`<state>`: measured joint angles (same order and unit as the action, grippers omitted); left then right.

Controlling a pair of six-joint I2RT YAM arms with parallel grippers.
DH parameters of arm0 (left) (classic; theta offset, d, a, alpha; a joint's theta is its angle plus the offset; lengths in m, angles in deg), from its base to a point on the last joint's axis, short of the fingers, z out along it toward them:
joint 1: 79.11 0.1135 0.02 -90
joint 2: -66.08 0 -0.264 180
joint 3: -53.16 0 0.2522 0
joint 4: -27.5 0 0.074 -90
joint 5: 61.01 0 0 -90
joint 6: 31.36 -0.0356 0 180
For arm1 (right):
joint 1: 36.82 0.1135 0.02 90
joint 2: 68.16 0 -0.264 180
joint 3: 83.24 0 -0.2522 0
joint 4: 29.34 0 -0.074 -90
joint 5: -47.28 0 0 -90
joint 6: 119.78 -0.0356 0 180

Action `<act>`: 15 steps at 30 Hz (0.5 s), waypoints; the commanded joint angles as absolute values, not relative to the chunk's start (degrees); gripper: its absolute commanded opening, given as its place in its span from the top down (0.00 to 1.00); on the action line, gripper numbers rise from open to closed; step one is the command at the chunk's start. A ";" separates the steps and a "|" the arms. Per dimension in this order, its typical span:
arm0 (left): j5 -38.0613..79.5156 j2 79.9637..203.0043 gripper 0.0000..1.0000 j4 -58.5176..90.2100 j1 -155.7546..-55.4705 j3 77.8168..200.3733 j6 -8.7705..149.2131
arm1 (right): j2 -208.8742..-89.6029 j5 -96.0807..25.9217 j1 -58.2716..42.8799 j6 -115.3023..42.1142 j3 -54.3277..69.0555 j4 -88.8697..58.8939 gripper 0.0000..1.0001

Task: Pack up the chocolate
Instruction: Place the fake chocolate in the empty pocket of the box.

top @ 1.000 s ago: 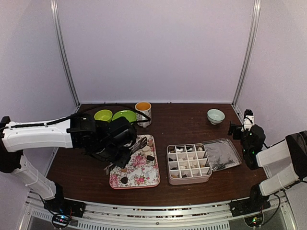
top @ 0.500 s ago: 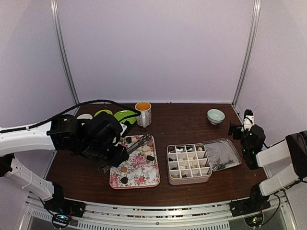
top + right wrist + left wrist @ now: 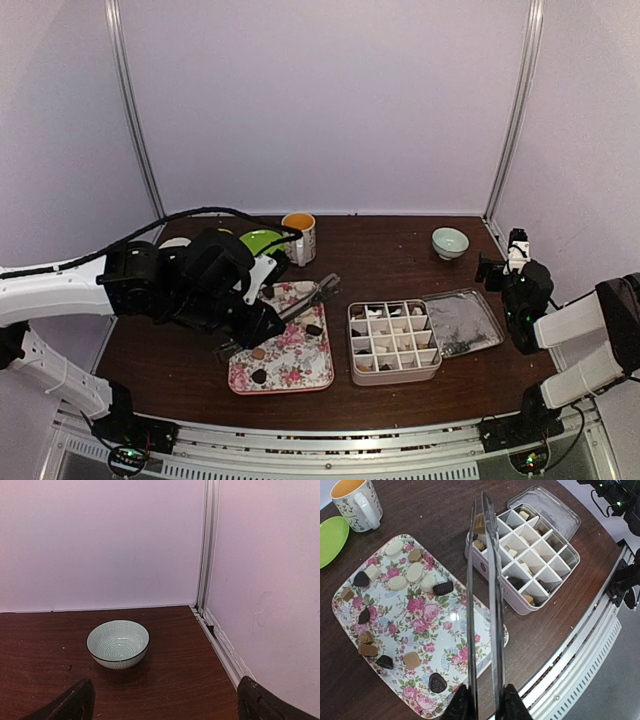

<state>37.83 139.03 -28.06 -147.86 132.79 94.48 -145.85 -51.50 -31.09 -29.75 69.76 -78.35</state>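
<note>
The left end effector (image 3: 486,707) grips the handle end of metal tongs (image 3: 493,605), so that their long blades reach across a floral tray (image 3: 432,625) toward a divided box (image 3: 555,567) on the counter (image 3: 380,250); the blades lie nearly together, possibly pinching a tan piece at the tips. Most of the chocolate (image 3: 413,572) lies scattered on the tray, with pieces in many of the box's cells too; the right end effector (image 3: 167,702) gapes wide and empty, facing a small bowl (image 3: 118,642), seemingly parked clear.

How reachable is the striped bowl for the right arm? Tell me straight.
Probably yes: the right pincer is open and pointed at the striped bowl, with nothing visible between them.
</note>
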 commanded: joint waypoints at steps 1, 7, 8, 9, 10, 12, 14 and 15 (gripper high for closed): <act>35.11 138.29 0.80 -22.50 -148.45 132.47 91.77 | -145.95 -51.37 -31.41 -29.78 68.91 -78.34 0.00; 34.63 139.40 0.80 -22.62 -148.46 133.64 90.93 | -145.94 -51.42 -31.39 -29.78 68.91 -78.33 0.00; 34.55 139.46 0.80 -22.62 -148.46 133.83 90.76 | -145.94 -51.41 -31.45 -29.74 68.99 -78.29 0.00; 34.44 139.47 0.80 -22.60 -148.46 134.00 90.67 | -145.94 -51.40 -31.46 -29.77 68.99 -78.33 0.00; 34.36 139.47 0.80 -22.57 -148.46 134.14 90.67 | -145.94 -51.37 -31.45 -29.78 68.99 -78.27 0.00; 34.26 139.31 0.80 -22.55 -148.46 134.25 90.64 | -145.94 -51.42 -31.44 -29.73 69.02 -78.33 0.00; 34.26 139.36 0.80 -22.55 -148.46 134.32 90.59 | -145.94 -51.41 -31.41 -29.78 69.00 -78.33 0.00; 34.18 139.42 0.80 -22.56 -148.46 134.34 90.55 | -145.98 -51.42 -31.45 -29.76 68.98 -78.34 0.00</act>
